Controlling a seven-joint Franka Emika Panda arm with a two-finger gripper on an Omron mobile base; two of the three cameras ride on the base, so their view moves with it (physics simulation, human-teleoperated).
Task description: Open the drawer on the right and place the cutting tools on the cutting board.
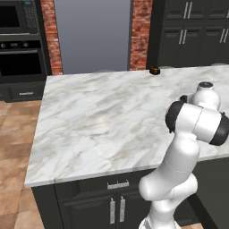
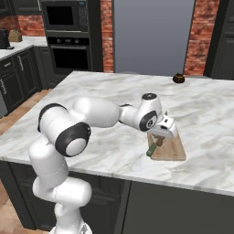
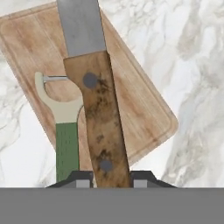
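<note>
The claw (image 3: 111, 181) is clamped on a knife (image 3: 98, 118) over the board (image 3: 135, 109), beside the peeler (image 3: 65, 131), to set it there.

Left base view: behind and left of the arm, facing forward and down over the marble island counter (image 1: 103, 116); right base view: same counter (image 2: 91, 98) from behind-right (both include the small dark round object (image 1: 154, 70)); hand view: close above the cutting board (image 3: 144, 109), facing down.

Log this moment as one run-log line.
gripper: shut on knife | position: over cutting board | peeler: head on board, beside knife
</note>
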